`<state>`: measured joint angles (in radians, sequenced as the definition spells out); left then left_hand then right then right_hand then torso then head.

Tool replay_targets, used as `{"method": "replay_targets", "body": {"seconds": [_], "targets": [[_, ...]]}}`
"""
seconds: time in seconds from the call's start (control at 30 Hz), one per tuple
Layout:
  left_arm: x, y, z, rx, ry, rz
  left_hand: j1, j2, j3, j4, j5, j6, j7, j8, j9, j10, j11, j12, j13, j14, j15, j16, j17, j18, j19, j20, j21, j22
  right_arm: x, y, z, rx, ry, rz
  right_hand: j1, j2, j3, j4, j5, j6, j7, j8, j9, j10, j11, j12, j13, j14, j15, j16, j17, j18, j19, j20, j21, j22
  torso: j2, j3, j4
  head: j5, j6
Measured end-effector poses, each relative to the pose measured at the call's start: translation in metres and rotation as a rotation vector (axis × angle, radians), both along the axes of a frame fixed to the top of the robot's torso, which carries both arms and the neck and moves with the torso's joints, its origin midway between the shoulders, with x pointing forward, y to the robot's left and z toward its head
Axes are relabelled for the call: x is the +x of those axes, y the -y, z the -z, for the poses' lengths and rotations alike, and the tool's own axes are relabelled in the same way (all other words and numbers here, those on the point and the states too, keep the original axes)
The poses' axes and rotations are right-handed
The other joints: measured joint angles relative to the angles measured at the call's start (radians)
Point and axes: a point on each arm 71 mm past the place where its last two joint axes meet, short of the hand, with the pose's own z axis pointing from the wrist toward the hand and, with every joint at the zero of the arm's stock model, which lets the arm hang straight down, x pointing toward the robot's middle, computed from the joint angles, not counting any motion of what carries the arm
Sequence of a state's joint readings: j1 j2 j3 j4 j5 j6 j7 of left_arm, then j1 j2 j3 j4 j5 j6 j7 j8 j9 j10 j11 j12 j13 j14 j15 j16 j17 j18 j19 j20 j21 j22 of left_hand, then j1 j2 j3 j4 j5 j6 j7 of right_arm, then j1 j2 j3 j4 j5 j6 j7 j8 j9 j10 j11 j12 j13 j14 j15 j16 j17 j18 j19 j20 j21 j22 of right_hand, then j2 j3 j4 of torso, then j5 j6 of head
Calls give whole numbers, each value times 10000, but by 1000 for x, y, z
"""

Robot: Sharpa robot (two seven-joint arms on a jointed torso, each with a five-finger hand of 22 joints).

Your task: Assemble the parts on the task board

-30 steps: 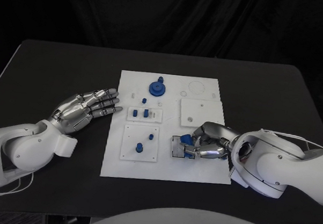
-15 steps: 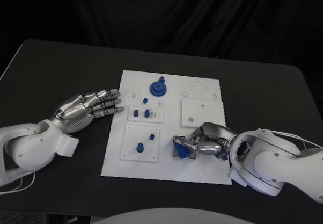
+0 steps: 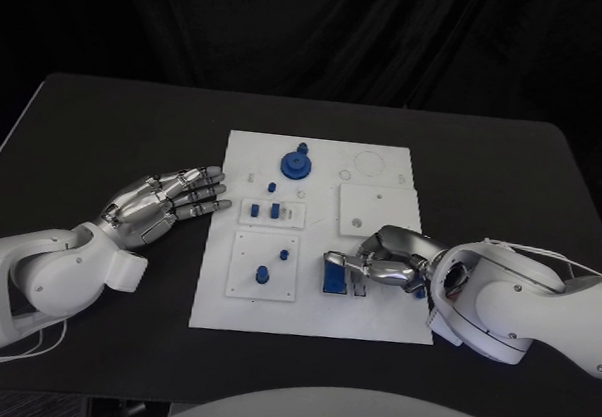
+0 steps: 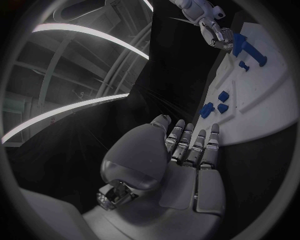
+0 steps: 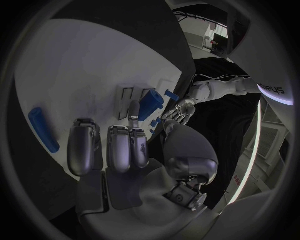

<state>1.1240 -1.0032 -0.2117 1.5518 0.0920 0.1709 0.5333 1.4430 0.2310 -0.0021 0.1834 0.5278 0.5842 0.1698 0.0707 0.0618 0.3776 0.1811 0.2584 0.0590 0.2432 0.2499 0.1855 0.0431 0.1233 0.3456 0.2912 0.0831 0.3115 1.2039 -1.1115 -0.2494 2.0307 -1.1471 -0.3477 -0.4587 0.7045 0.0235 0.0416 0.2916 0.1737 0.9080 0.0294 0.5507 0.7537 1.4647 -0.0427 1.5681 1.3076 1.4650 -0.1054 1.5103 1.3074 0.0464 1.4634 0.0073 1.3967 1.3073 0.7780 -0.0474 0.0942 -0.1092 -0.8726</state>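
The white task board [image 3: 305, 310] lies in the middle of the black table. My right hand [image 3: 387, 264] is over the board's near right part, and between a fingertip and the thumb it pinches a blue block [image 3: 337, 278] that stands in a grey slotted holder. The right wrist view has the same blue block [image 5: 151, 104] beside the holder's slots, past my right hand [image 5: 115, 150]. A blue bar [image 5: 43, 129] lies loose on the board. My left hand [image 3: 166, 200] is held above the table left of the board, fingers spread, holding nothing.
A blue round part with a knob [image 3: 295, 164] stands at the board's far end. Two small blue pieces [image 3: 264, 210] sit on a small white plate, and two blue pegs [image 3: 271, 266] on the plate nearer me. A white square plate [image 3: 376, 208] lies on the right.
The blue block, tilted in my right fingers a second ago, now stands lower and straighter in the grey holder. My left hand has not moved.
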Motion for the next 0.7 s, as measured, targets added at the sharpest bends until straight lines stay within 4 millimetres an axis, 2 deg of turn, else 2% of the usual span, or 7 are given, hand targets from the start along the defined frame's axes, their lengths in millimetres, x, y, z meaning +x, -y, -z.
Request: {"method": "replay_targets", "body": {"seconds": [0.17, 0.23, 0.37, 0.5, 0.57, 0.63, 0.7], "targets": [[0, 0, 0, 1, -16, 9, 0, 0, 0, 0, 0, 0, 0, 0, 0, 0, 0, 0, 0, 0, 0, 0, 0, 0, 0, 0, 0, 0, -2, 5, -1, 64, 77, 9, 1525, -118, -218, -156, 1327, 51, -21, 0, 40, 0, 0, 0, 0, 0, 0, 0, 0, 0, 0, 0, 0, 0, 0, 0, -6, 60, 0], [0, -1, 0, 5, -22, 4, 0, 0, 0, 0, 0, 0, 0, 0, -1, 0, 0, 0, 0, 0, 0, 0, 0, 0, 0, 0, 0, 0, -3, 6, -2, 93, 87, -12, 1939, -176, -275, -213, 1551, 53, -23, 69, 103, 0, 0, 0, 0, 0, 0, 0, 0, 1, 0, 0, 0, 0, -1, 0, -12, 77, 0], [-1, -1, 1, 11, -34, 3, 0, 0, 29, -29, 0, 0, 0, 0, -1, 0, 0, 0, -1, 0, 0, 0, 0, 0, 0, 0, 0, 0, -7, 8, -2, 160, 61, -141, 2606, -298, -570, -229, 1438, 89, -58, 445, 405, 0, 0, 0, -1, 0, 0, 0, 0, 1, 0, 0, 0, 0, -2, 1, -12, 80, 0], [-1, -1, 1, 15, -46, 4, 0, 0, 41, -41, 0, 0, 0, 0, -2, 0, 0, 0, -1, 0, 0, 0, 0, 1, 0, 0, 0, 0, -12, 7, -1, 169, 0, -346, 2819, -323, -724, -208, 1287, 88, -57, 707, 648, 3, -3, 0, -1, 0, 0, 0, 0, 2, 0, 0, 21, 0, -2, 3, -12, 64, 0], [-1, -1, 1, 18, -50, 3, 0, 0, 42, -41, 0, 0, 0, 0, -2, 0, 0, 0, -1, 0, 0, 0, 0, 0, 0, 0, 0, 0, -13, 7, 0, 158, -15, -446, 3139, -349, -945, -226, 910, 109, -164, 1125, 1021, 17, -103, 0, -1, 0, 0, 0, 0, 2, 0, 0, 42, 0, -3, 4, -12, 62, 0], [-1, -1, 1, 22, -54, 3, 0, 0, 41, -41, 0, 0, 0, 0, -2, 0, 0, 0, -1, 0, 0, 0, 0, 0, 0, 0, 0, 0, -13, 7, 0, 134, -23, -538, 3256, -315, -1095, -224, 728, 47, -237, 1341, 1245, 4, -114, 0, -1, 25, -25, 0, 0, 1, 33, -33, 42, 0, -4, 4, -15, 62, 0], [-1, -1, 1, 25, -58, 3, 0, 0, 41, -41, 0, 0, 0, 0, -2, 0, 0, 0, -1, 0, 0, 0, 0, 0, 0, 0, 0, 1, -14, 6, 0, 110, -27, -609, 3293, -320, -1164, -181, 616, 33, -252, 1437, 1373, 4, -113, 0, -2, 36, -36, 0, 0, 2, 37, -37, 43, 0, -5, 4, -18, 66, 0]]}}
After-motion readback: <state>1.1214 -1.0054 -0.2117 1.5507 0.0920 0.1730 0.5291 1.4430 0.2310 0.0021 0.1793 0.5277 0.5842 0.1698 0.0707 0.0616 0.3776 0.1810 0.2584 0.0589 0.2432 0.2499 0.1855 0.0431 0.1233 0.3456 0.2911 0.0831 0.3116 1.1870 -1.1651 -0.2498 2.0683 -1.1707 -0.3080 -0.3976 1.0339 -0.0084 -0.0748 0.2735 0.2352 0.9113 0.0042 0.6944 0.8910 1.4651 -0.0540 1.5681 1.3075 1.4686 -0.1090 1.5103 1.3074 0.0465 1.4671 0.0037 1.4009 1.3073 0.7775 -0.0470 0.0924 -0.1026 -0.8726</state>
